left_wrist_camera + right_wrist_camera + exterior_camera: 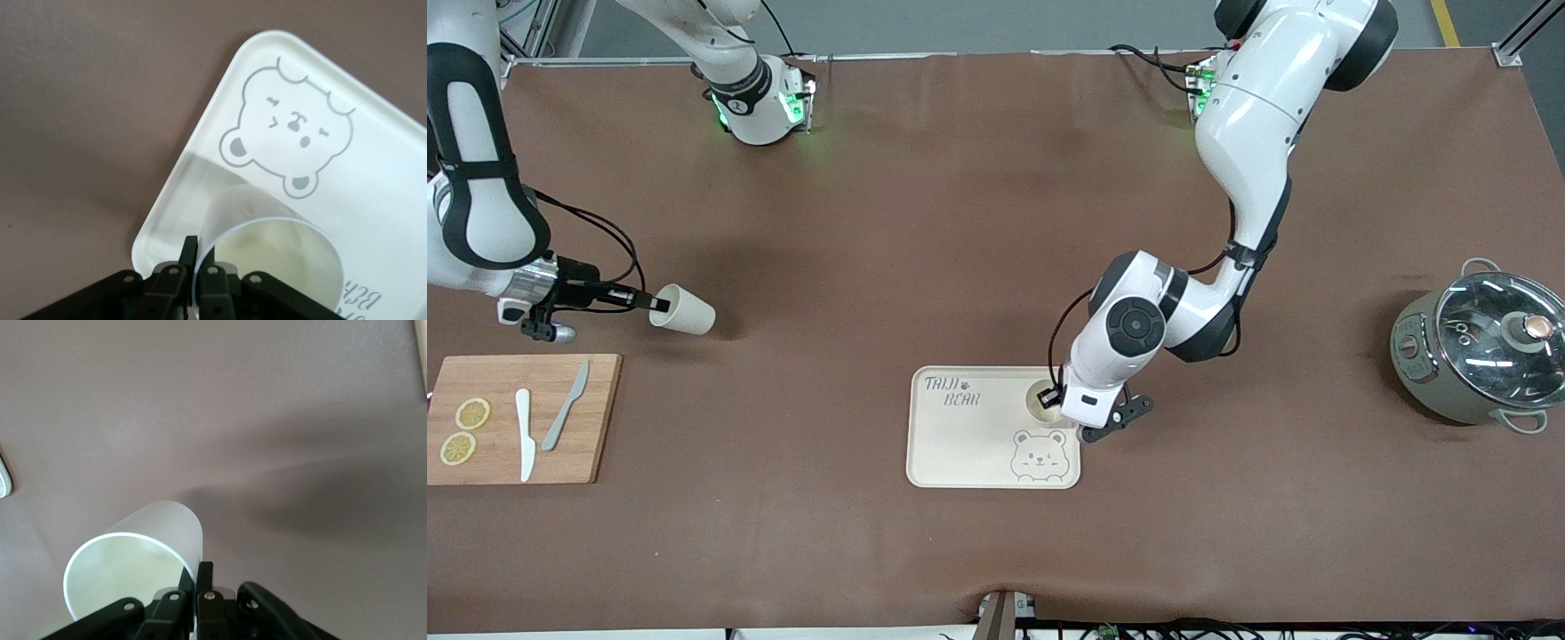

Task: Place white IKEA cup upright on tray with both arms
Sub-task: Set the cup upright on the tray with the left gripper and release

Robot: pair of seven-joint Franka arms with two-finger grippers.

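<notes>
1 cup (1040, 397) upright on tray (960, 444), 1 cup (685, 309) sideways

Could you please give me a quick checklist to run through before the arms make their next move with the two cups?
1. Left gripper shut on the first cup rim: ok.
2. First cup over the tray, mouth up: ok.
3. First cup resting on the tray: cannot tell.
4. Right gripper shut on the second cup rim: ok.
5. Second cup upright: not ok, it is tipped sideways.
6. Second cup on the tray: not ok, it is near the cutting board.
</notes>
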